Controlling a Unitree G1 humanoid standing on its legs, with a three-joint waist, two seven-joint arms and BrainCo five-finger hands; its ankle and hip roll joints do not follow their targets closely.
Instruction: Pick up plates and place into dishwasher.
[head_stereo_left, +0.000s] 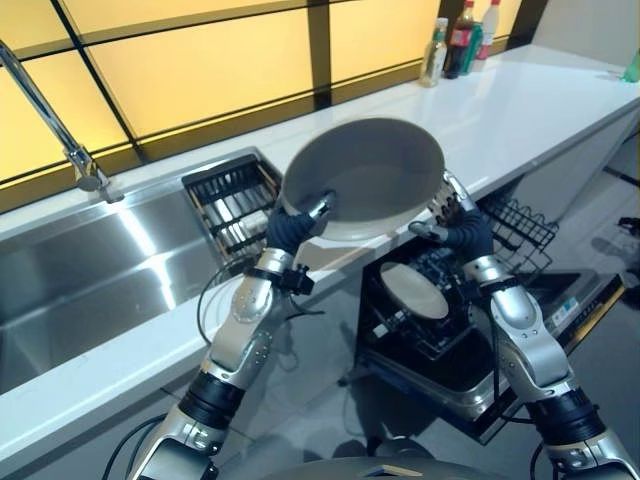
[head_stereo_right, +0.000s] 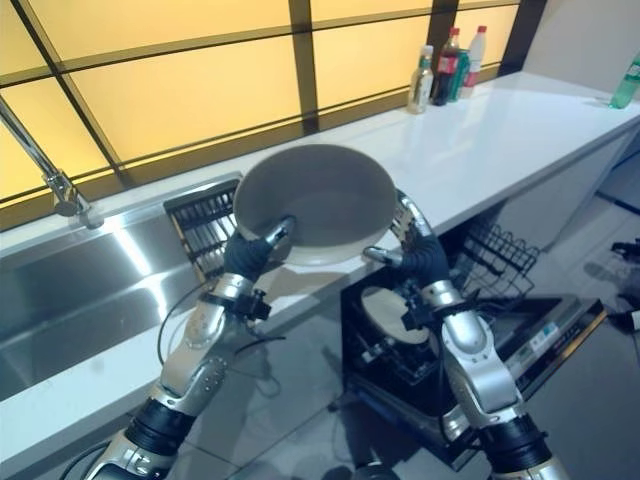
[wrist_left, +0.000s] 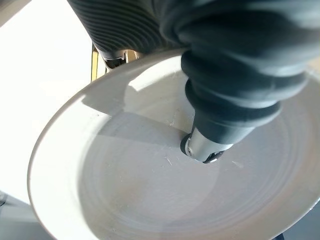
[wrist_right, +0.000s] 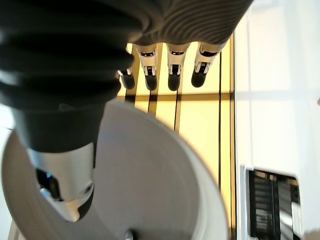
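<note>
One plate (head_stereo_left: 413, 290) racked in dishwasher (head_stereo_left: 470, 350); second plate (head_stereo_left: 362, 178) pinched in left hand (head_stereo_left: 297, 225), right hand (head_stereo_left: 452, 215) open at its rim, above worktop (head_stereo_left: 520, 110), not yet loaded.

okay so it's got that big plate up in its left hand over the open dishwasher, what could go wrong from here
The plate is tilted and held only at its rim, the left hand with its thumb on the face and the right hand still open at the opposite edge, so it could slip and drop. A plate already in the rack sits right below, so a fall or a careless lowering may chip both. The plate is wide, so it might catch the counter edge going down.
</note>
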